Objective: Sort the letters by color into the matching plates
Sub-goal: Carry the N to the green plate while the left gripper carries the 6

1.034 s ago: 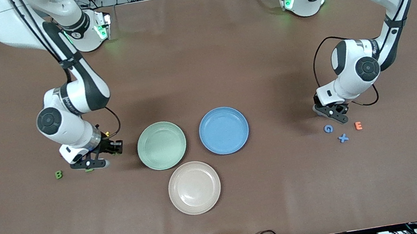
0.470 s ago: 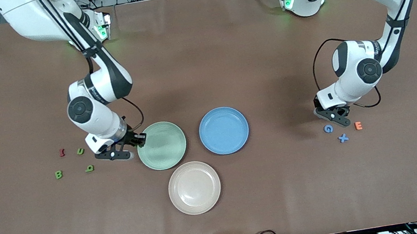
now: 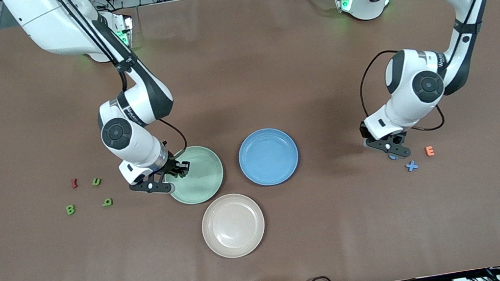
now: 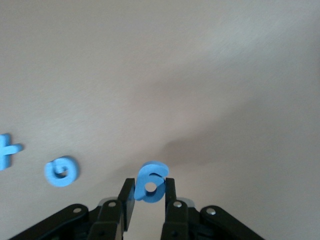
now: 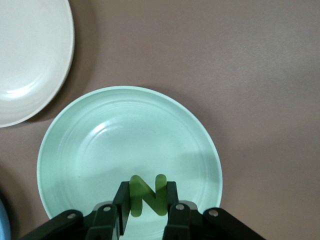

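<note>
- The round, shallow, glossy beige-pink plate (image 3: pixel 233 225) lies nearest the front camera on the smooth brown table covering (image 3: pixel 238 63); its curved rim (image 5: pixel 30 60) also shows in the right wrist view.
- The chunky blue cross-shaped toy letter (image 3: pixel 412 166) lies flat toward the left arm's end of the table, with the blocky orange letter E (image 3: pixel 429 151) just beside it and slightly farther from the camera.
- Toward the right arm's end, the green letter B (image 3: pixel 70 209) and a curled green letter (image 3: pixel 107 202) lie flat; a dark red letter (image 3: pixel 74 183) and another small green letter (image 3: pixel 96 182) sit a little farther from the camera.
- The left gripper (image 3: pixel 393 151) hangs low over the table beside the cross and the E. Its black fingers (image 4: pixel 170 192) are clamped on a rounded blue letter with a hole (image 4: pixel 151 181). A second round blue letter (image 4: pixel 61 171) lies on the table near it, in the left wrist view.
- The pale mint green plate (image 3: pixel 201 180) and the medium blue plate (image 3: pixel 268 156) sit side by side, apart, farther from the camera than the beige-pink one. Faint concentric rings mark the green plate's floor.
- The right gripper (image 3: pixel 171 174) is over the green plate's edge, pinching a thick, translucent green letter N (image 5: pixel 147 195) upright between its 2 fingers (image 5: pixel 121 196).
</note>
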You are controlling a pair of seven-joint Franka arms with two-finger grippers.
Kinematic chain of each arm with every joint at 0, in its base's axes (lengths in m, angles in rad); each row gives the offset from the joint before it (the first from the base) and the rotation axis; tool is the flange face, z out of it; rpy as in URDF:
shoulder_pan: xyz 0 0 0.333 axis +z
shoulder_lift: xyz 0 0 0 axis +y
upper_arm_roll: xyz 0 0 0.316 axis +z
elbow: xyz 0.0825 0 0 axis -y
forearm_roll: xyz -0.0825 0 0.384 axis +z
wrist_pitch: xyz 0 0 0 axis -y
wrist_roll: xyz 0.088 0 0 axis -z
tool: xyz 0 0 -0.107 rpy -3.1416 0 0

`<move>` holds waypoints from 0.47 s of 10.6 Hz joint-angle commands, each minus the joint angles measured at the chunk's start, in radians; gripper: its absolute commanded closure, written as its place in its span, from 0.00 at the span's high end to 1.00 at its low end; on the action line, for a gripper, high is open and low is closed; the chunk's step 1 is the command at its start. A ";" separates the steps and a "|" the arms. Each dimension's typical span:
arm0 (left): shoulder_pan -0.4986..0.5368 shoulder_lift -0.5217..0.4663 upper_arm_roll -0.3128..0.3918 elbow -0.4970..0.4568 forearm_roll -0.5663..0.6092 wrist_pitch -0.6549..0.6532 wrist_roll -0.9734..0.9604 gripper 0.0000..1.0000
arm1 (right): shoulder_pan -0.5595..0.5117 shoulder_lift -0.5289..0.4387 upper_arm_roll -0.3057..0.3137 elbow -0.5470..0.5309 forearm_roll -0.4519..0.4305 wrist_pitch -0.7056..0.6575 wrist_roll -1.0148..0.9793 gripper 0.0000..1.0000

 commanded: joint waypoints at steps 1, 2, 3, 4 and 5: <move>-0.095 0.007 -0.005 0.092 0.018 -0.089 -0.198 0.00 | 0.011 0.015 -0.006 0.029 0.000 -0.010 0.000 1.00; -0.127 0.019 -0.005 0.134 0.015 -0.126 -0.251 0.00 | 0.009 0.014 -0.007 0.029 -0.003 -0.010 -0.006 1.00; -0.164 0.038 -0.003 0.170 0.015 -0.154 -0.310 0.00 | 0.008 0.009 -0.007 0.029 -0.003 -0.010 -0.018 1.00; -0.193 0.053 -0.003 0.195 0.015 -0.160 -0.357 0.00 | 0.003 0.004 -0.009 0.028 -0.003 -0.016 -0.031 1.00; -0.221 0.067 -0.003 0.214 0.016 -0.162 -0.400 0.00 | -0.001 -0.002 -0.012 0.028 -0.004 -0.038 -0.040 1.00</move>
